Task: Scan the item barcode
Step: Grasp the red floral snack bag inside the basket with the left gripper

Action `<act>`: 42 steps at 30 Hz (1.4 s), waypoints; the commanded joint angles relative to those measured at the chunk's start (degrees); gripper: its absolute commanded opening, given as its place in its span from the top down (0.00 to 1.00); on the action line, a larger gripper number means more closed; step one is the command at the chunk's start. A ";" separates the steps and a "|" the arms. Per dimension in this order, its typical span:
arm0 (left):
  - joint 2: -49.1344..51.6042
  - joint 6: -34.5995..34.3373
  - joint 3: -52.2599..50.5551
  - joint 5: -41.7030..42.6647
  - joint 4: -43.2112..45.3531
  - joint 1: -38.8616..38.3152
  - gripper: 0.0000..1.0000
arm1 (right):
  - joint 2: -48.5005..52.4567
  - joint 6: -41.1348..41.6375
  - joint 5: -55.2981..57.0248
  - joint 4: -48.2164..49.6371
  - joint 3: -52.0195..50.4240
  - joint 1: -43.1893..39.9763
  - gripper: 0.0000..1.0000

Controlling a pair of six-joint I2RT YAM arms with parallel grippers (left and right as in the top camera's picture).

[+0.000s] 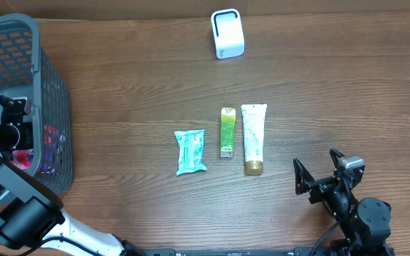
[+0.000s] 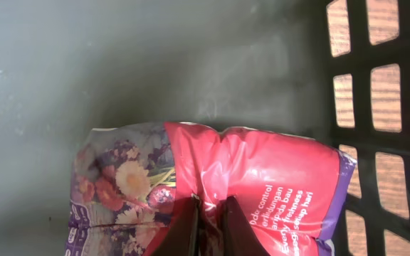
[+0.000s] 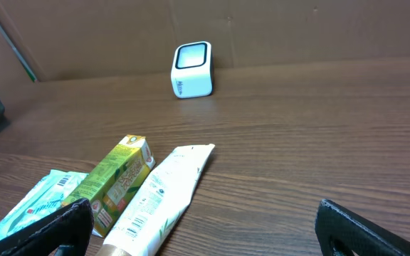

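Left arm is down inside the grey mesh basket (image 1: 54, 107) at the table's 9 o'clock edge. On the wrist cam the left gripper (image 2: 211, 208) has its jaws pressed together, pinching a fold of a soft pouch (image 2: 269, 174): red-pink plastic with white print, and a floral purple panel on its 9 o'clock side. The pouch lies on the basket's grey floor, with the slotted wall just past its 3 o'clock end and wood grain showing through the slots. From overhead I only get a sliver of pink below the wrist, so I can't tell if the pouch is off the floor. I can't see a barcode on the face turned to the camera. The barcode scanner (image 1: 227, 33), a small white unit with a dark window, stands at 12 o'clock on the wooden table (image 1: 134, 85) near the far edge, well apart from the basket. Three items lie side by side mid-table. At 9 o'clock of the row is a teal wipes packet (image 1: 190, 151), a green carton (image 1: 227, 131) is in the middle, and a white tube (image 1: 253, 135) with a gold cap is at 3 o'clock, its cap pointing to 6 o'clock. Carton and tube are just beside each other, and the packet sits a bit apart. Right gripper (image 1: 314, 160) is at about 5 o'clock, near the front edge, fingers spread wide, nothing between them, pointing toward the row and touching none of it.
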 commanded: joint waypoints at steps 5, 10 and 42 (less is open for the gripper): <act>0.17 -13.81 4.35 -0.59 -1.14 -0.74 0.96 | -0.68 0.22 -0.76 -1.18 0.39 0.37 0.00; 0.17 -19.02 13.33 -0.94 -5.11 -0.74 0.96 | -0.68 0.22 -0.76 -1.18 0.39 0.37 0.00; 0.20 -3.48 -7.41 -6.99 2.62 1.73 0.00 | -0.68 0.22 -0.76 -1.16 0.39 0.37 0.00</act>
